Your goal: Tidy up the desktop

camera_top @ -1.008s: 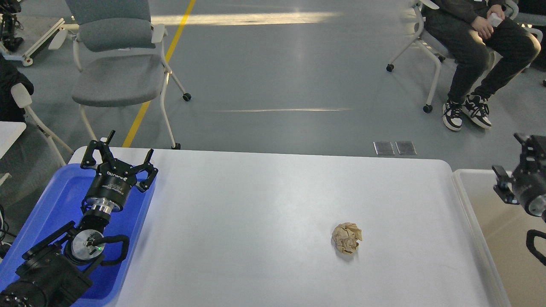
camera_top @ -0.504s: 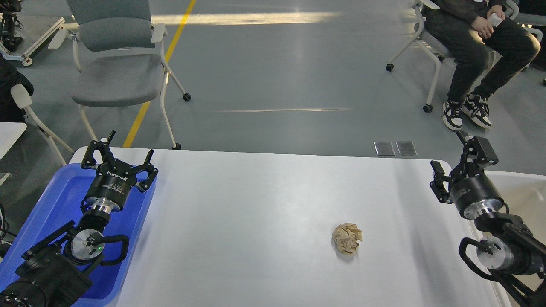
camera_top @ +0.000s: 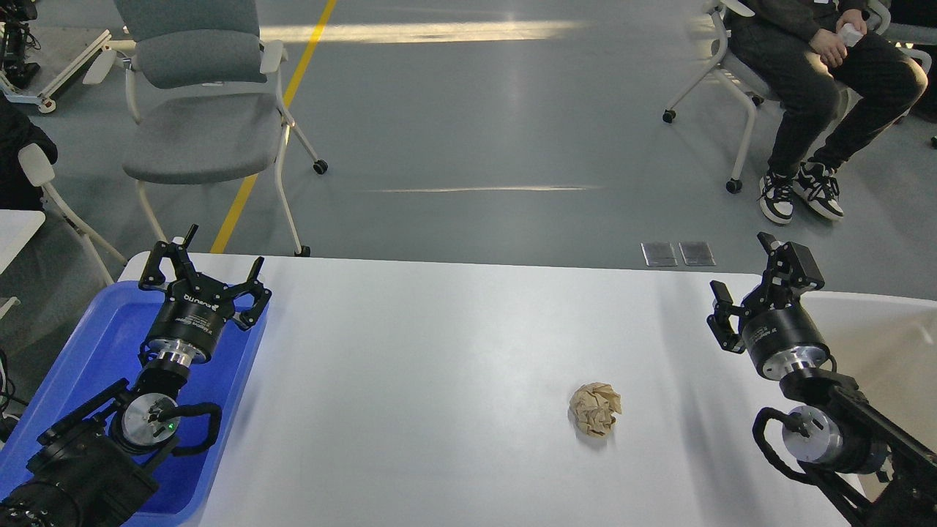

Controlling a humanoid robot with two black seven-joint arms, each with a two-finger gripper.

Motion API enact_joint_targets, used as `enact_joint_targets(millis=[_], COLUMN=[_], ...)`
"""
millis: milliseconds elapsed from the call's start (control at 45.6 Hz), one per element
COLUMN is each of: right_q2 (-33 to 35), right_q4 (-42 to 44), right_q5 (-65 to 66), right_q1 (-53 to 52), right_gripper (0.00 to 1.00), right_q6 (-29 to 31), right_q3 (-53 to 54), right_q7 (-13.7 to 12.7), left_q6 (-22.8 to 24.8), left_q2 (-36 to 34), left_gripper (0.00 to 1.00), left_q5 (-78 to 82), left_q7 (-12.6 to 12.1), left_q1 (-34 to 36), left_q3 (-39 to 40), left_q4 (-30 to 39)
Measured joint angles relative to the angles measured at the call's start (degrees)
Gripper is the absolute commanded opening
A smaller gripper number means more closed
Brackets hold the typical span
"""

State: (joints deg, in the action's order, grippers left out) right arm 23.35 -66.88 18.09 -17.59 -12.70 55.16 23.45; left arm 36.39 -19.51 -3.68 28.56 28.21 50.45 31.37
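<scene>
The white desktop (camera_top: 439, 380) fills the lower middle of the head view. A crumpled tan paper ball (camera_top: 595, 409) lies on it, right of centre. My left gripper (camera_top: 203, 272) is open and empty above the far end of the blue tray (camera_top: 88, 344), at the desktop's left edge. My right gripper (camera_top: 754, 282) is open and empty above the desktop's far right corner, up and to the right of the paper ball and apart from it.
A beige-white open bin (camera_top: 893, 329) stands against the desktop's right edge, partly behind my right arm. On the floor beyond are a grey wheeled chair (camera_top: 198, 110) at the far left and a seated person (camera_top: 820, 73) at the far right.
My right arm has swung in from the right edge over the bin, leftward to the desktop's far right corner. The left arm and the paper ball have not moved.
</scene>
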Motion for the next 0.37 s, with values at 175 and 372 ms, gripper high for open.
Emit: enact_joint_targets(millis=[175,372], right_q2=[-2.3,-3.0], right_q4=[1.0,2.7], right_q5=[-0.5,-0.8], right_q1=[0.1,-0.2], right_gripper=[1.00,1.00], right_q6=[-0.2,-0.3], right_q3=[2.3,3.6], right_q7=[0.6,1.7], left_q6=[0.0,0.0], left_q2=[0.0,0.0], left_gripper=[1.00,1.00], left_q5=[0.0,0.0], left_q7=[0.0,0.0], left_q1=[0.0,0.0], left_q3=[0.0,0.0], left_q4=[0.0,0.0])
